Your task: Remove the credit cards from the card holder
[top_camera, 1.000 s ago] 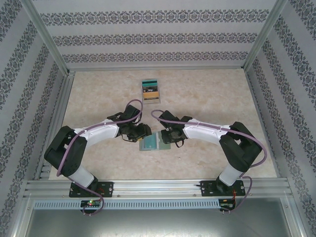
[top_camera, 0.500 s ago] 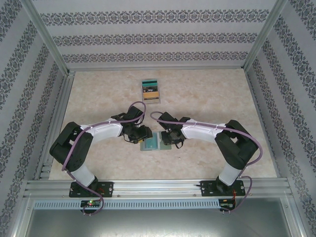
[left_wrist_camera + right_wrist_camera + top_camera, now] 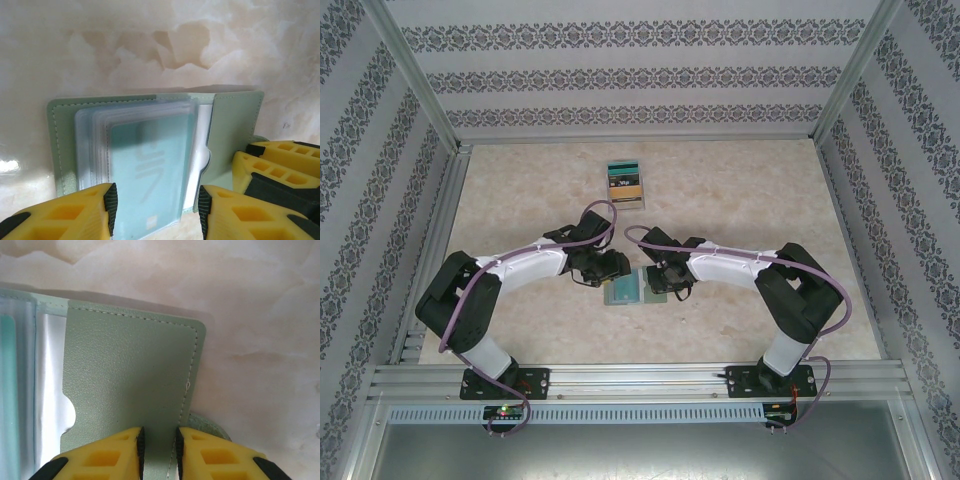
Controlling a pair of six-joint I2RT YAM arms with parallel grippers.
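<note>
- Between the two arms, on the marbled surface, the grey-green card holder lies open and flat.
- On the holder's left panel sits a fanned stack of clear sleeves. The top sleeve holds a teal card, still tucked in.
- Over the near end of that sleeve stack, the left pincer is spread, one finger on each side of the teal card. I cannot tell whether its pads touch the card.
- At the holder's right flap, the right pincer is nearly pressed together but still has a gap between its pads.
- Well beyond the holder's far edge, a single card-like item lies on the surface, its face teal, dark and orange.
</note>
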